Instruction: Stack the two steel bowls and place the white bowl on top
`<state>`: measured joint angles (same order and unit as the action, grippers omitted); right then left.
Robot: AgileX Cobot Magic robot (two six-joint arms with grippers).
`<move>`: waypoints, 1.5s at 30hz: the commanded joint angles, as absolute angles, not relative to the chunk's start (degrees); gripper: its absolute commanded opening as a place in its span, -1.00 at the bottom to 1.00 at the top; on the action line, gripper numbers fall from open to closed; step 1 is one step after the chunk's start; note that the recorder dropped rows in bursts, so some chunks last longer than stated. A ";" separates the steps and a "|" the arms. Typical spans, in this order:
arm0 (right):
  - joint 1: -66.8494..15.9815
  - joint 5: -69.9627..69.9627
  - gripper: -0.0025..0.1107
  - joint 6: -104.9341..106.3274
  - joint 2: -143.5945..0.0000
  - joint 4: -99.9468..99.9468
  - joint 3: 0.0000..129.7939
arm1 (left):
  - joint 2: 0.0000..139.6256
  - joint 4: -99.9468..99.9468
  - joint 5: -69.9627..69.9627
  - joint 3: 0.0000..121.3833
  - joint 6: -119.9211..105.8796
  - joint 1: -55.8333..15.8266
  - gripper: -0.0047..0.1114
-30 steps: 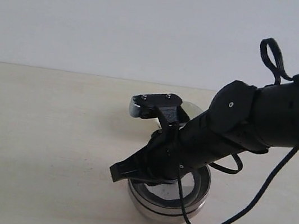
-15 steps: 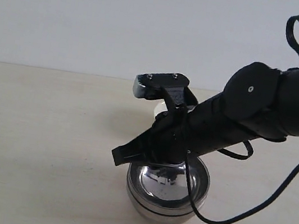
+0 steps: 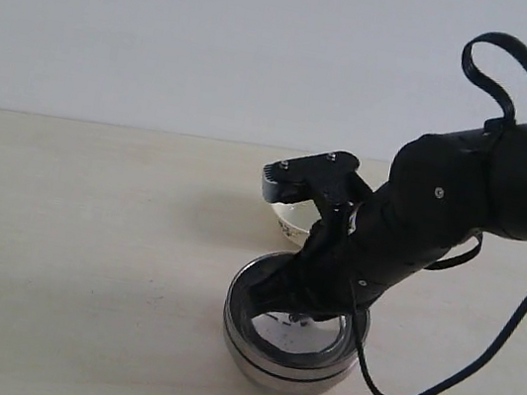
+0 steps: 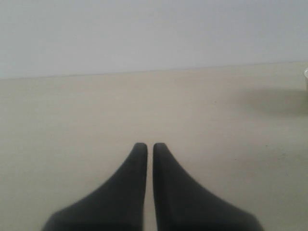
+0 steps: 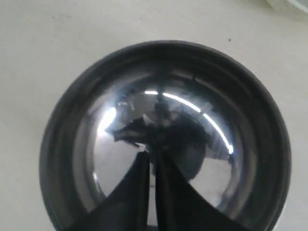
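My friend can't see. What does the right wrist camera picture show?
A shiny steel bowl fills the picture, seen from above on a pale table. The black gripper, closed, points down into it.

Mirror-silver steel bowls [image 3: 283,366], cream white bowl [image 3: 287,224] with dark markings, beige table [image 3: 83,259].
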<state>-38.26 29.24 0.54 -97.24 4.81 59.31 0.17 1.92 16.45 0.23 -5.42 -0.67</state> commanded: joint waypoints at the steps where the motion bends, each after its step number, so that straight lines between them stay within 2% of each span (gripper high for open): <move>1: -37.21 30.14 -0.96 -2.82 -99.70 0.86 59.31 | 0.00 2.37 16.30 0.00 -5.59 -0.52 -0.85; 8: -33.22 30.15 -0.96 -2.70 -104.46 0.71 59.31 | 0.00 2.37 16.30 0.00 -5.59 -0.52 -0.85; 19: -33.20 27.55 -0.96 -1.33 -104.60 0.61 59.52 | 0.00 2.37 16.30 0.00 -5.59 -0.52 -0.85; 26: -32.34 20.59 -0.96 -1.08 -95.09 -0.65 59.75 | 0.00 2.37 16.30 0.00 -5.59 -0.52 -0.85; 32: -22.48 23.09 -0.93 -4.42 -92.30 -0.65 64.26 | 0.00 2.37 16.30 0.00 -5.59 -0.52 -0.85; 34: -19.67 22.18 -0.60 -4.42 -93.69 -0.65 64.26 | 0.00 2.37 16.30 0.00 -5.59 -0.52 -0.85; 36: -17.93 20.14 0.00 -4.58 -96.36 -0.65 64.26 | 0.00 2.37 16.30 0.00 -5.59 -0.52 -0.85; 37: -17.71 18.01 0.21 -5.14 -98.30 0.33 64.26 | 0.00 2.37 16.30 0.00 -5.59 -0.52 -0.85; 41: -17.71 17.07 0.09 -5.65 -104.94 0.88 68.91 | 0.00 2.37 16.30 0.00 -5.59 -0.52 -0.85; 45: -17.71 21.16 0.12 -5.65 -112.94 1.11 77.97 | 0.00 2.37 16.30 0.00 -5.59 -0.52 -0.85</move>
